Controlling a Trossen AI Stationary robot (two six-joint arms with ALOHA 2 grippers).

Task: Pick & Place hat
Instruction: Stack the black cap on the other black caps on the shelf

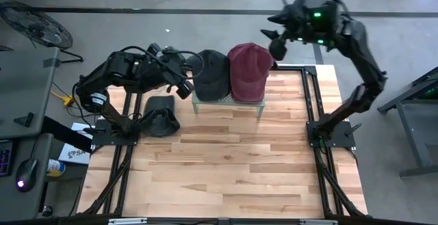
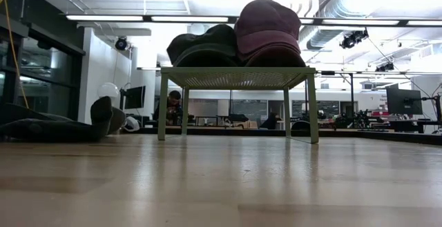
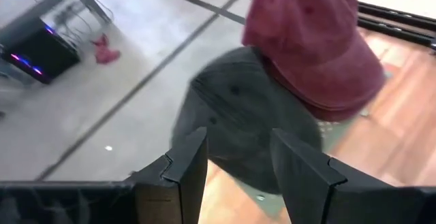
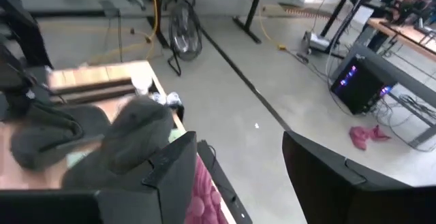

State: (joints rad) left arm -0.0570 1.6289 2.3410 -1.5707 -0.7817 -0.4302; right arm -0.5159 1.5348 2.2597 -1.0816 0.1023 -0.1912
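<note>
A maroon hat (image 1: 250, 71) and a dark hat (image 1: 211, 74) sit side by side on a pale green mesh rack (image 2: 238, 77) at the table's far side. Their undersides rest on the rack's top. Another dark hat (image 1: 161, 115) lies flat on the table to the left. My left gripper (image 1: 186, 85) stands open just left of the dark hat on the rack, which shows ahead of its fingers (image 3: 187, 169). My right gripper (image 1: 276, 47) hangs open above the far right of the maroon hat (image 4: 204, 190). Nothing is between its fingers.
Black frame rails (image 1: 311, 102) run along the table's left and right sides. A floor fan (image 1: 37, 23) stands beyond the far left corner. Bare wood (image 1: 233, 170) stretches from the rack to the near edge.
</note>
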